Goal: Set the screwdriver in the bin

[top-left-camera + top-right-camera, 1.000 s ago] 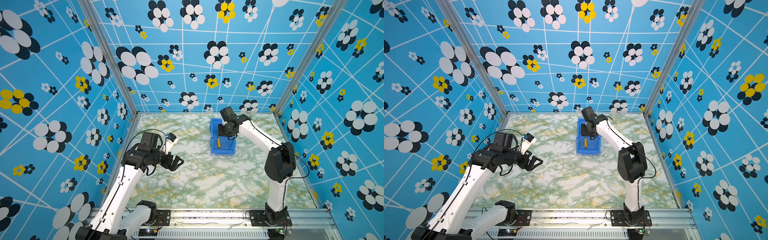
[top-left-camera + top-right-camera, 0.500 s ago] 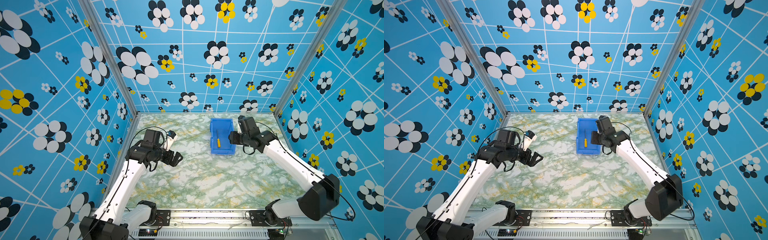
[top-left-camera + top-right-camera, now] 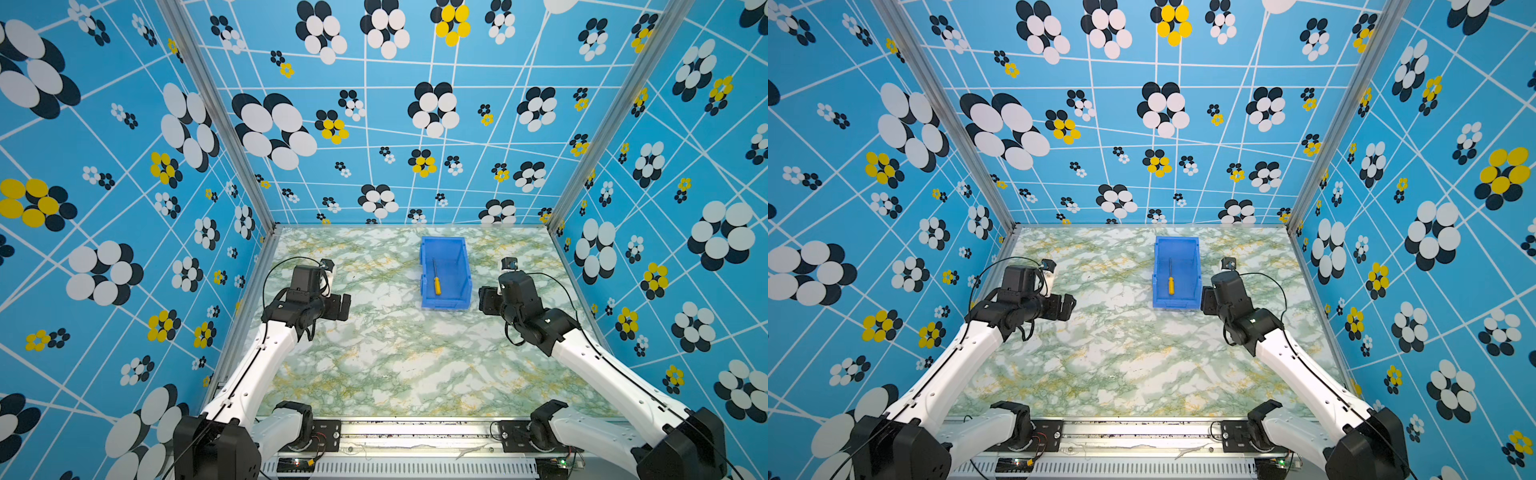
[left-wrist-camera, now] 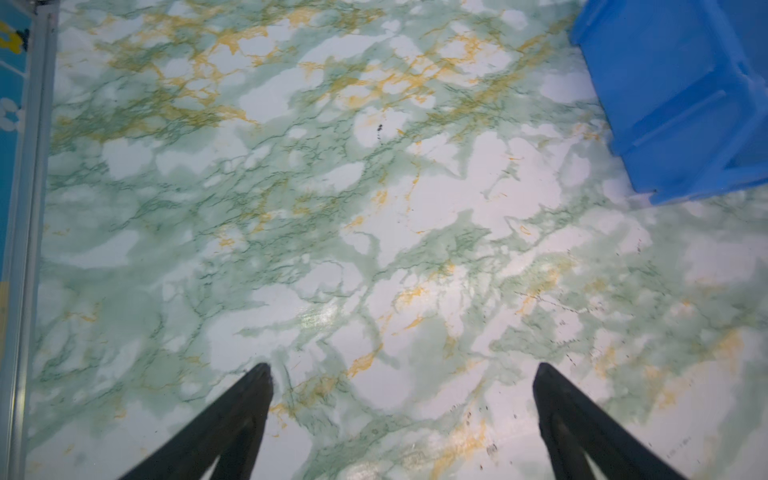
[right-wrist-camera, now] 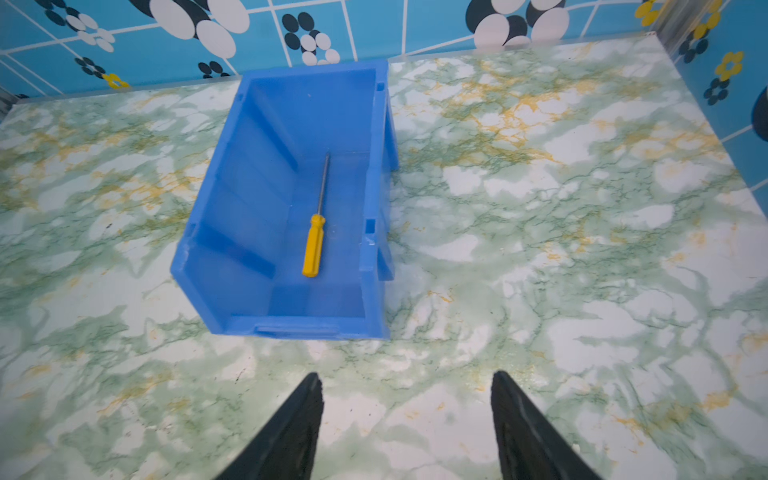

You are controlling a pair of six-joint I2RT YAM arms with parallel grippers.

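Observation:
The blue bin (image 3: pixel 445 304) (image 3: pixel 1176 304) stands at the back middle of the marble table, seen in both top views. On its floor lies the screwdriver (image 3: pixel 436 284) (image 3: pixel 1170 284) (image 5: pixel 313 245), its yellow handle toward the low near end and its grey shaft pointing to the back. My right gripper (image 3: pixel 486 300) (image 3: pixel 1207 300) (image 5: pixel 406 375) is open and empty, just right of the bin's near corner and apart from it. My left gripper (image 3: pixel 343 306) (image 3: pixel 1068 306) (image 4: pixel 402 368) hangs open and empty over bare table, well left of the bin (image 4: pixel 681 104).
Patterned blue walls close the table on three sides, with metal corner posts (image 3: pixel 216 116) at the back. A metal rail (image 3: pixel 415 432) with both arm bases runs along the front edge. An aluminium edge strip (image 4: pixel 25 249) shows in the left wrist view.
My right arm has drawn back from over the bin toward the near right while its jaws widened. The screwdriver stays lying in the bin. My left arm shifted slightly.

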